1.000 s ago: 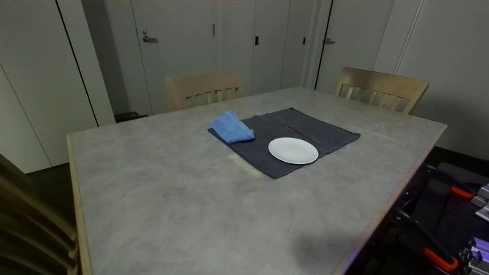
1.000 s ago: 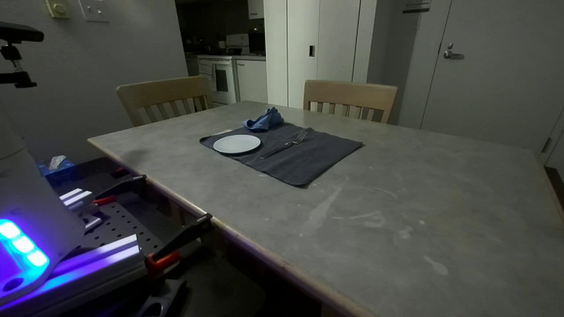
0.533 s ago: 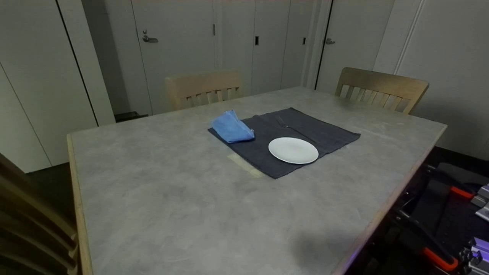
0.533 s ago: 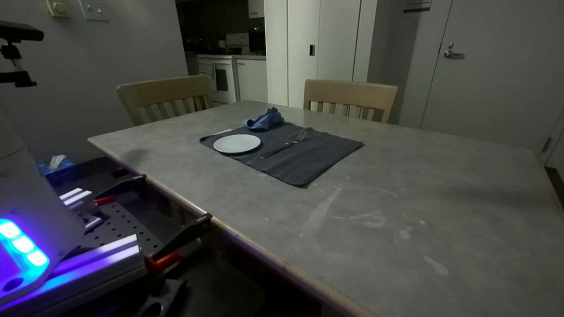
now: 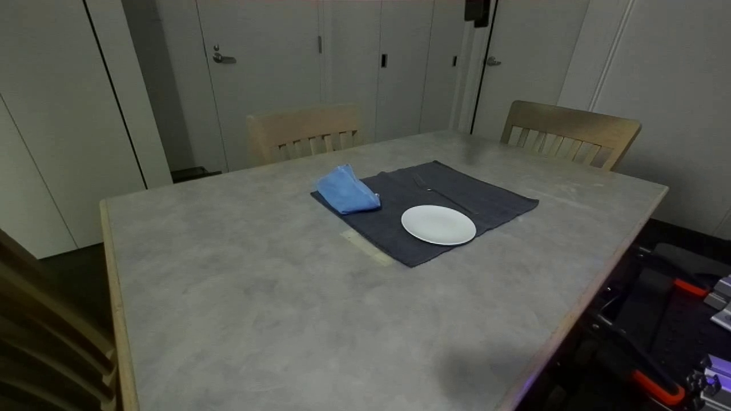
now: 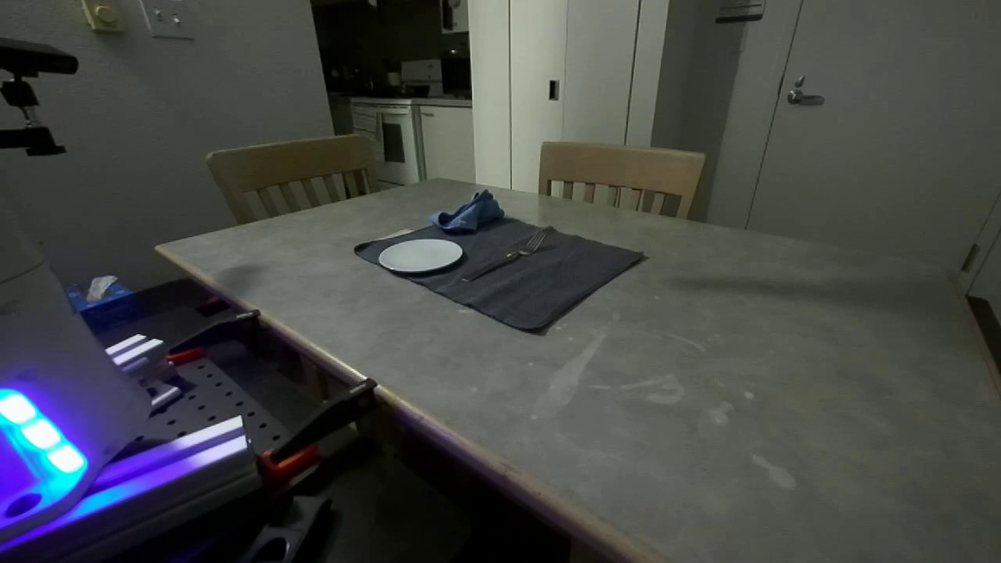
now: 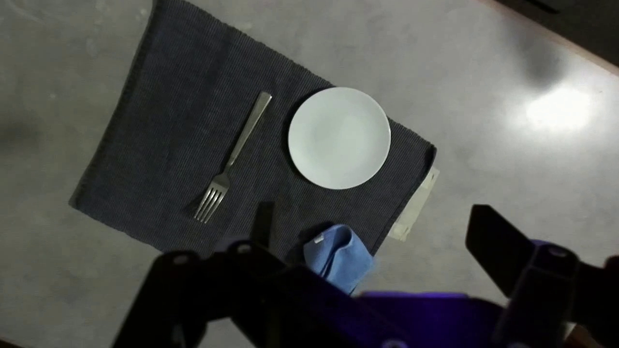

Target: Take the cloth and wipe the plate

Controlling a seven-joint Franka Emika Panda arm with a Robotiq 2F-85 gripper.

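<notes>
Blue, soft-looking cloth is lying bunched over a corner of the mat, near the plate but not touching it, while the gripper is hanging well above, spread wide and holding nothing. If it is closing too low, it may be pinching mat along with cloth and dragging the plate and fork too; too high, and it may be catching only a loose fold that is likely to slip. During the wiping itself, the smooth plate could be skidding off, since it is sitting right at the mat's edge. Dark grey ribbing is running across the mat; the plate is showing a plain white disc; the fork is gleaming, slim and tined; the cloth is curling into one rounded fold.
</notes>
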